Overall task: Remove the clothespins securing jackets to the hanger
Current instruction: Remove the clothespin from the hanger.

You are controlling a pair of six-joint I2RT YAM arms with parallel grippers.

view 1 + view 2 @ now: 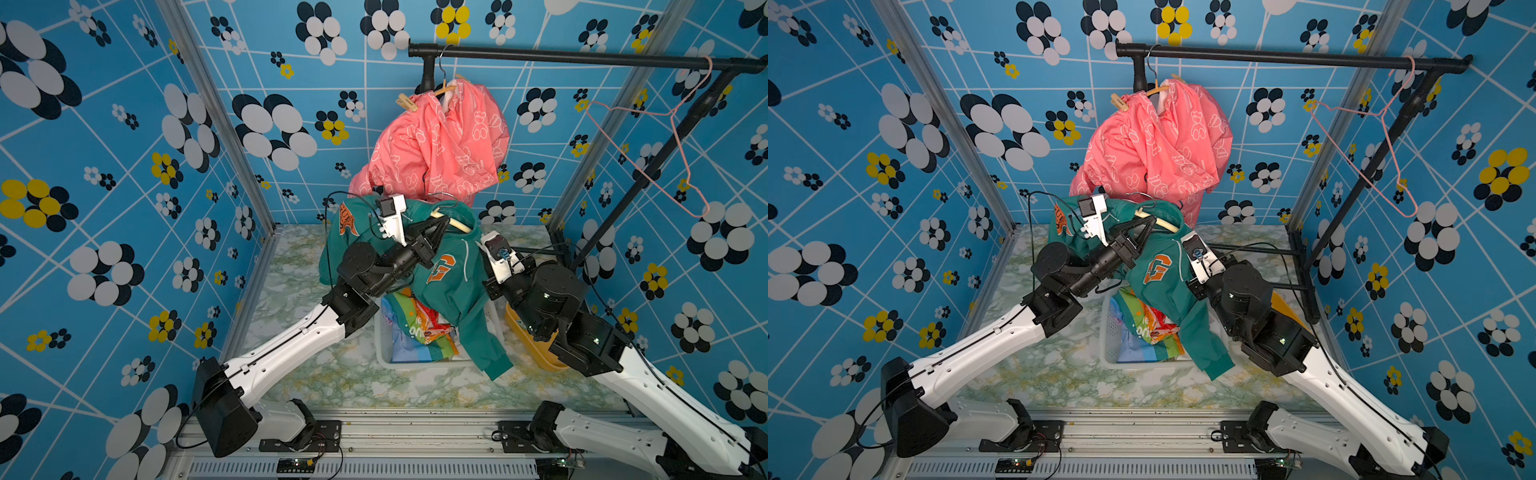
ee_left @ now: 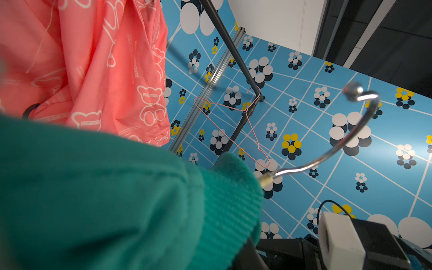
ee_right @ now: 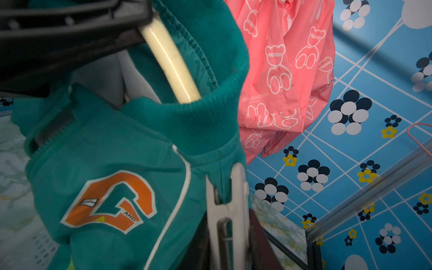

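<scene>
Jackets: the glossy pink jacket with white bear outlines hangs at one end of the black clothes rail. The teal green jacket with orange letter patch is held off the rail, above the white plastic basket at mid-tabletop, partly covering it. On the left gripper, the jaws are clamped on the cream plastic hanger carrying the teal jacket. On the right gripper, the jaws are closed on the whitish-grey clothespin at that jacket's shoulder. One tan wooden clothespin grips the pink jacket's shoulder.

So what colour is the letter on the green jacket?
The letter is orange, white-edged; right wrist view shows it best.
</scene>
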